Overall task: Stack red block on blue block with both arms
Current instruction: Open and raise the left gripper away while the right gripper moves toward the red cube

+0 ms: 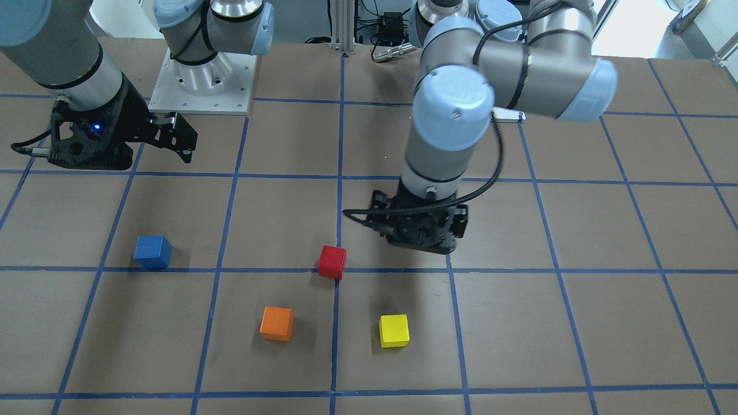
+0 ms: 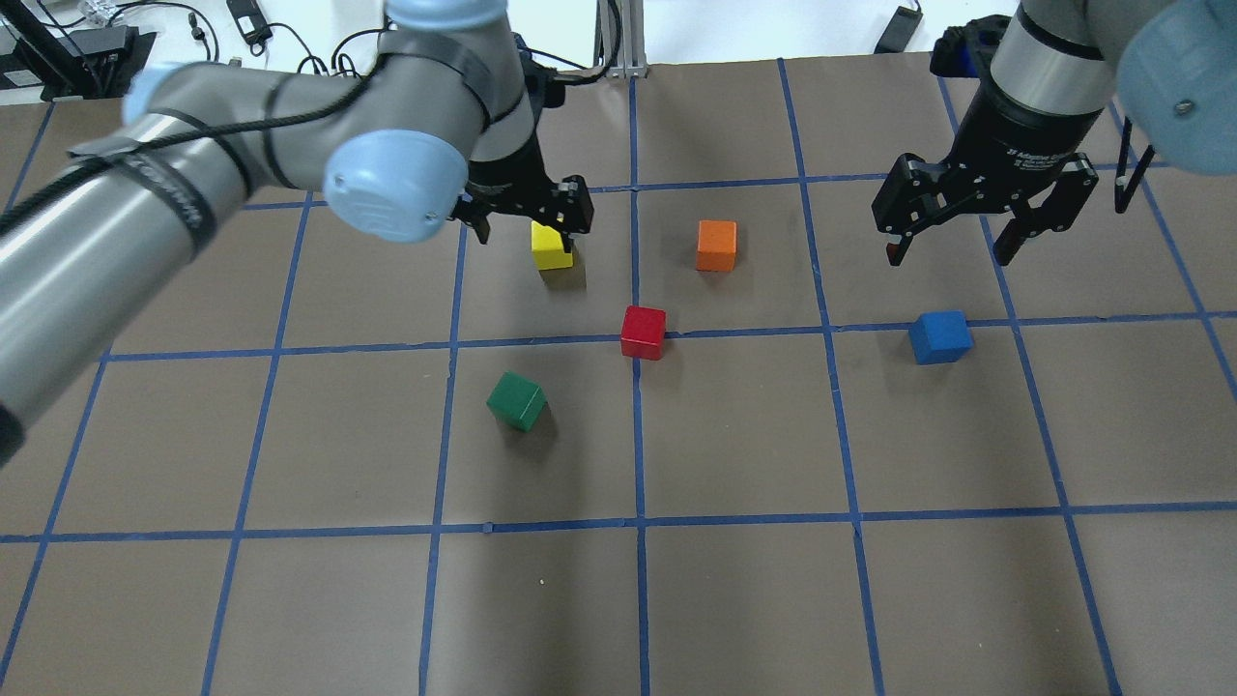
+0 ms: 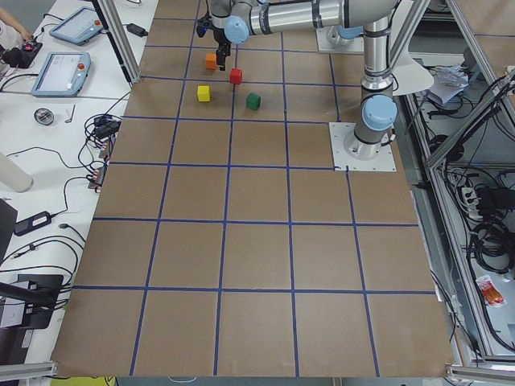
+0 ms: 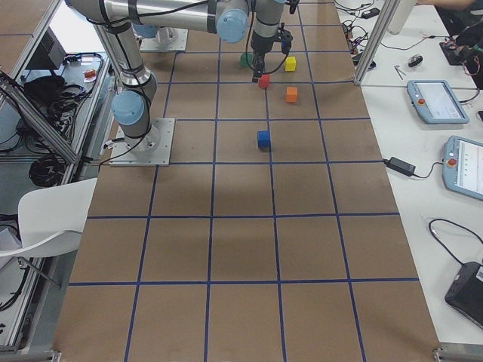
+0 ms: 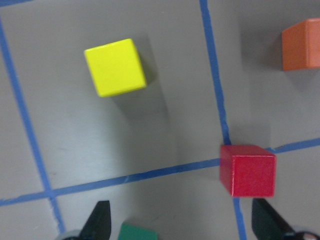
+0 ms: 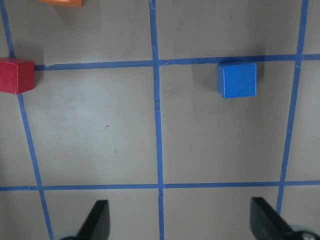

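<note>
The left gripper (image 2: 527, 220) hangs with fingers spread and empty over the table (image 2: 734, 599). From overhead, the red block (image 2: 644, 332) lies at its 5 o'clock, on a crossing of blue tape (image 2: 734, 333) and clear of both fingers. The left wrist camera puts the block at 2 o'clock of the gap between the fingertips. The right gripper (image 2: 952, 249) is also spread and empty, with the blue block (image 2: 939, 336) on the table at its 6 o'clock, untouched. Red sits well apart from blue, at its 9 o'clock. A left finger partly covers the yellow block (image 2: 549, 255) from overhead. The left arm hides the green block (image 2: 517, 400) from the front camera, and the left wrist view shows only a sliver of it. Both wrist views cut off the orange block (image 2: 716, 245) at the frame edge.
</note>
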`<control>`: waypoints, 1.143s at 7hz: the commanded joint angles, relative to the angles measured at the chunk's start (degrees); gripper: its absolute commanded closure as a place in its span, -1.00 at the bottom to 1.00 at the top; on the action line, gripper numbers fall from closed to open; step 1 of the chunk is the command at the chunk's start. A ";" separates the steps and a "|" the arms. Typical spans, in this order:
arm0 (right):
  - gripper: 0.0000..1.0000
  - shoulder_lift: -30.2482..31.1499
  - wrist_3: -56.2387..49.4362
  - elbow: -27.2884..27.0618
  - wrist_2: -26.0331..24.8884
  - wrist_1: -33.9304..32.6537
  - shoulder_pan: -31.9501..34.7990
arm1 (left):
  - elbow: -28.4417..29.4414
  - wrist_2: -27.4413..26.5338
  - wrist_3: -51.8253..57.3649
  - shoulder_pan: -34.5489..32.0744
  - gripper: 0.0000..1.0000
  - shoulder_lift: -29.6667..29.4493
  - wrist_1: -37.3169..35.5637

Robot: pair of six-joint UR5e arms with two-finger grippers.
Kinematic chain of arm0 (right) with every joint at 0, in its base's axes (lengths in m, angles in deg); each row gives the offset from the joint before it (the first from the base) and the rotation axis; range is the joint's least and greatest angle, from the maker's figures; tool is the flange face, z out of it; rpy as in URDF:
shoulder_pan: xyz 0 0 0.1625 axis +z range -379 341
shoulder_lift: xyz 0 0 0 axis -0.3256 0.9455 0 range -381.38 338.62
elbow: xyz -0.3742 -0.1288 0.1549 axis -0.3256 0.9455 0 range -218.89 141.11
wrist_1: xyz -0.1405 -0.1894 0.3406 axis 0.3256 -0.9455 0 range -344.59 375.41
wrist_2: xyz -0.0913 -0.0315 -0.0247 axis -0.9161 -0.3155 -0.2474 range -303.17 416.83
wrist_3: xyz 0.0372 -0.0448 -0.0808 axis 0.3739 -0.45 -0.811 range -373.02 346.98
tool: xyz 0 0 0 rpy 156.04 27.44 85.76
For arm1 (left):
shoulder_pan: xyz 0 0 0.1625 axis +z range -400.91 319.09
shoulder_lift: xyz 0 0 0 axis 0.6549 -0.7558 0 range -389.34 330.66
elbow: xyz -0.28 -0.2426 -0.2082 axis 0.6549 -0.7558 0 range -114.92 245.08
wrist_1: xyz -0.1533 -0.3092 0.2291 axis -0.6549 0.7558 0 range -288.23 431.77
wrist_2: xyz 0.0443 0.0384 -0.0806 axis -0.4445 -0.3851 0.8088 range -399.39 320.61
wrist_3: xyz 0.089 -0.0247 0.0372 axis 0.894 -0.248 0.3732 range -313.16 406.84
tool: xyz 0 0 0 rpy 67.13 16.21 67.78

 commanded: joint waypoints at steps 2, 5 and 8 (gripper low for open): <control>-1.00 -3.62 6.58 0.25 2.09 -5.78 3.97 | -0.59 -0.07 9.61 10.48 -1.00 14.33 12.46; -1.00 -8.36 12.19 0.25 2.46 -14.83 12.41 | -1.12 -0.15 1.74 10.33 -1.00 15.17 13.21; -1.00 -14.68 22.91 0.25 2.55 -22.99 18.92 | -1.12 -0.42 -2.70 6.73 -1.00 14.98 12.16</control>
